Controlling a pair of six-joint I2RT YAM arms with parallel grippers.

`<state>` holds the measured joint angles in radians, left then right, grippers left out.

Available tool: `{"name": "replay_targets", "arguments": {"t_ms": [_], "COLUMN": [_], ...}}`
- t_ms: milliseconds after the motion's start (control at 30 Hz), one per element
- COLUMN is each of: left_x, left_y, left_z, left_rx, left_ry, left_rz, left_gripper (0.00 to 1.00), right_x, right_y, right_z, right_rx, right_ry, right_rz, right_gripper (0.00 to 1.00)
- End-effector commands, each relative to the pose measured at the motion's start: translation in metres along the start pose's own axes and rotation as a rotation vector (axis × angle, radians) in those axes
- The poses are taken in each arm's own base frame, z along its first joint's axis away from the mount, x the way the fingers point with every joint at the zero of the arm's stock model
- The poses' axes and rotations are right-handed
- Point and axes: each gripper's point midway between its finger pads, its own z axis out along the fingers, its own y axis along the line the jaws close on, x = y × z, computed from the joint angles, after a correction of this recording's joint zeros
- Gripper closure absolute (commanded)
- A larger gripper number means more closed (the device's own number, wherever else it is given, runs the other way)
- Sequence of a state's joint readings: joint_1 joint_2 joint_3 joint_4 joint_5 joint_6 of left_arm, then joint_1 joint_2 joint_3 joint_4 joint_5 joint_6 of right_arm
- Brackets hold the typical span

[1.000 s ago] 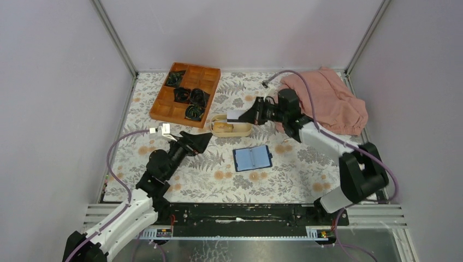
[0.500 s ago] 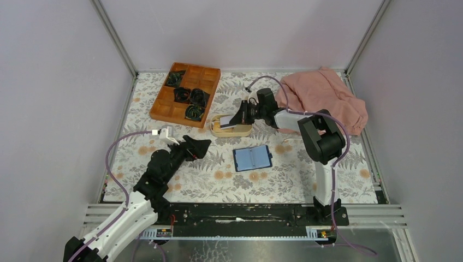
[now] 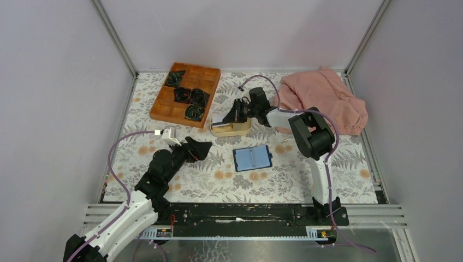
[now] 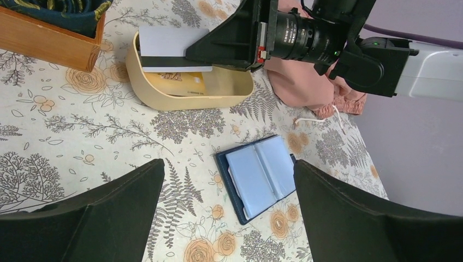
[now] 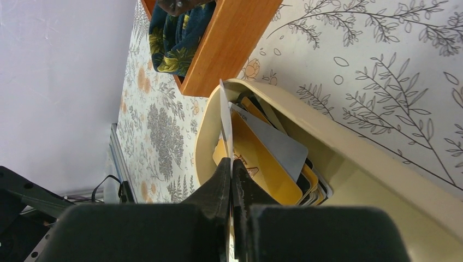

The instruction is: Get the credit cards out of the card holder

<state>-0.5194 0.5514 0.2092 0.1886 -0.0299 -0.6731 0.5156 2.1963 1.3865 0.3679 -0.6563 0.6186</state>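
Card holder (image 3: 252,158) first: where does it sit?

It lies flat and open on the tabletop (image 3: 284,174), pale blue inside facing up. It is about mid-table, just nearer to you than the beige dish (image 3: 232,131).

And my right claw (image 5: 232,173)?

Your right claw is pinched tight on a white card (image 4: 166,42) and reaches out over the left end of the dish. The card shows a dark stripe along one long edge. From your right wrist you see it edge-on between the fingers. Whether it touches the dish's rim I cannot tell.

What lies in the dish?

A yellow card (image 5: 256,164) with a grey card (image 5: 275,144) under it, and more card edges stacked beneath them.

My left claw (image 3: 203,146)?

It is spread wide with nothing in it, hovering above the tabletop near the card holder's left side and not touching it. From your left wrist the card holder shows between the two fingers.

Anything else around?

A wooden tray (image 3: 185,93) holding dark patterned bundles (image 3: 195,112) sits at the far left, just beyond the dish. A pink cloth (image 3: 327,101) lies heaped at the far right, beyond your right arm.
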Motion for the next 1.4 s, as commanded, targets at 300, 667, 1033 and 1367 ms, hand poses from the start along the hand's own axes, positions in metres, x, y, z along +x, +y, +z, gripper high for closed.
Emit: {"name": "replay_targets", "arguments": {"t_ms": [300,667,1033,1367], "left_x": [-0.005,-0.002,0.000,0.003], "left_y": [-0.003,-0.008,-0.009,-0.008], "left_z": [0.000,0.000,0.000,0.001], "left_rx": [0.032,0.064,0.072,0.072], "left_ry": [-0.036,-0.026,-0.019,-0.011], "left_rz": [0.019,0.014,0.015,0.010], "left_gripper": [0.04,0.04,0.03,0.03], "right_x": [-0.015,-0.020,-0.009,-0.001], "right_y": [0.021,0.005,-0.018,-0.057], "right_z": [-0.009,-0.037,-0.030,-0.029], "right_rx": [0.028,0.212,0.297,0.546], "right_ry": [-0.050,-0.099,-0.085,-0.057], "right_rz": [-0.090,-0.159,-0.128,-0.168], "right_gripper": [0.68,0.66,0.85,1.00]}}
